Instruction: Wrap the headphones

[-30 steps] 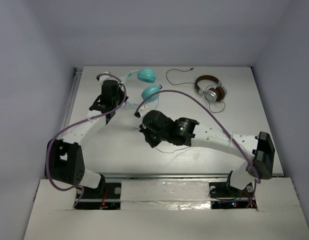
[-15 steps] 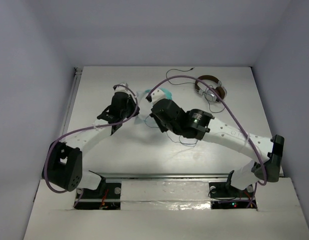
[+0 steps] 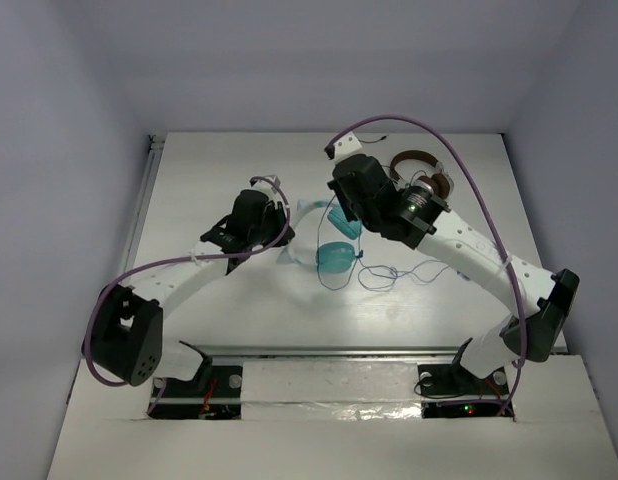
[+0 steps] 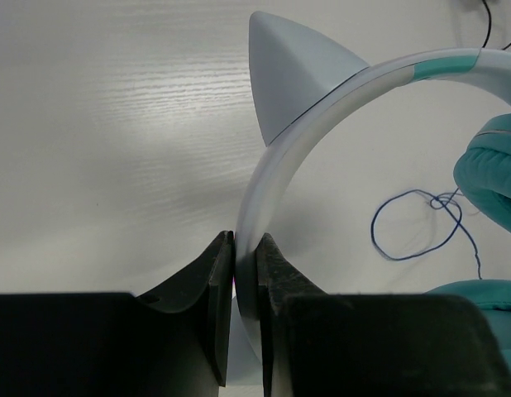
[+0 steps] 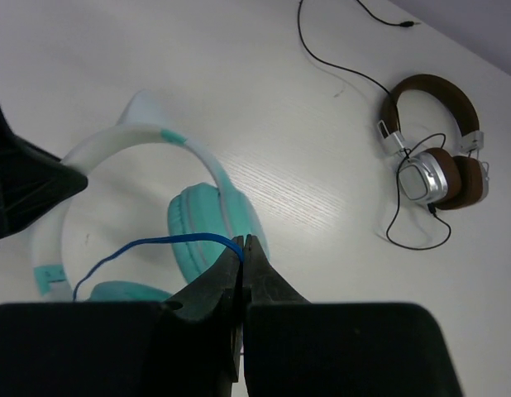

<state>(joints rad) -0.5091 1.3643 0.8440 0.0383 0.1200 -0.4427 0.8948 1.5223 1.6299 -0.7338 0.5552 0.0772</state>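
Note:
The teal headphones (image 3: 334, 256) sit at the table's middle, held up by the headband. My left gripper (image 3: 284, 232) is shut on the pale headband (image 4: 268, 178), which carries a cat-ear point (image 4: 288, 70). A teal ear cup (image 4: 491, 165) shows at the right of the left wrist view. My right gripper (image 5: 243, 248) is shut on the thin blue cable (image 5: 148, 248), above the ear cup (image 5: 210, 227). In the top view the right gripper (image 3: 347, 222) hangs over the headphones. Loose blue cable (image 3: 389, 272) lies in loops to the right.
Brown-and-silver headphones (image 3: 424, 180) with a black cable (image 5: 346, 70) lie at the back right, just beside my right arm; they also show in the right wrist view (image 5: 437, 153). The table's left edge has a metal rail (image 3: 144, 195).
My left gripper has carried the headphones forward and right to the middle. My right gripper has risen and swung back over them, drawing the blue cable up.

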